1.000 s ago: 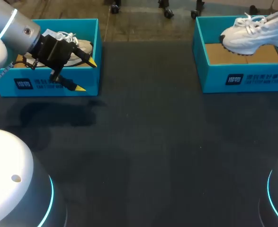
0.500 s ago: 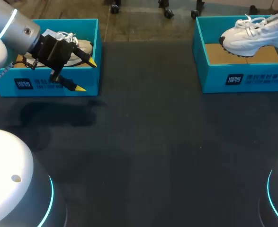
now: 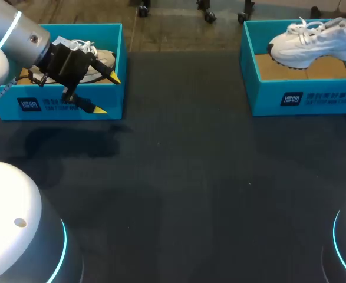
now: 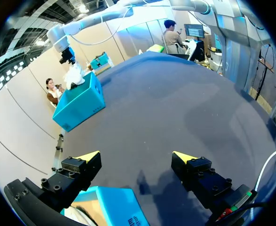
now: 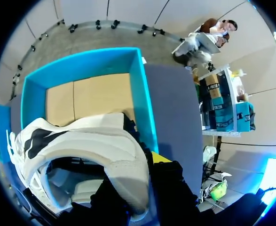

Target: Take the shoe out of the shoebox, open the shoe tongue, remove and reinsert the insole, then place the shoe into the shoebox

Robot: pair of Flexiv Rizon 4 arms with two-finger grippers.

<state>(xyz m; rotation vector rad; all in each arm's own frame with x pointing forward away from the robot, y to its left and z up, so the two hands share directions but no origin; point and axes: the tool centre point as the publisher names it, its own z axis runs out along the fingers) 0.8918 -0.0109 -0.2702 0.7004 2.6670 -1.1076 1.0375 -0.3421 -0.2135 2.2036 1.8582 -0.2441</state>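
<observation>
A white sneaker (image 3: 310, 40) hangs tilted over the right blue shoebox (image 3: 302, 97), toe toward the table's middle. In the right wrist view my right gripper (image 5: 138, 178) is shut on the sneaker's (image 5: 81, 150) heel collar. One yellow tip shows outside the heel and the other finger is hidden inside the shoe. The box's (image 5: 137, 96) cardboard floor lies below. My left gripper (image 3: 108, 94) stands open over the front right corner of the left blue shoebox (image 3: 61, 105), which holds another light shoe (image 3: 96, 59). Nothing lies between my left gripper's (image 4: 137, 157) yellow tips.
Dark table surface (image 3: 184, 177) stretches between the two boxes. In the left wrist view the left box's corner (image 4: 114, 207) sits just under the fingers. The right box (image 4: 79, 101) is far across the table.
The white sneaker has shifted a little to the left and downward over the right box. My left arm has not moved.
</observation>
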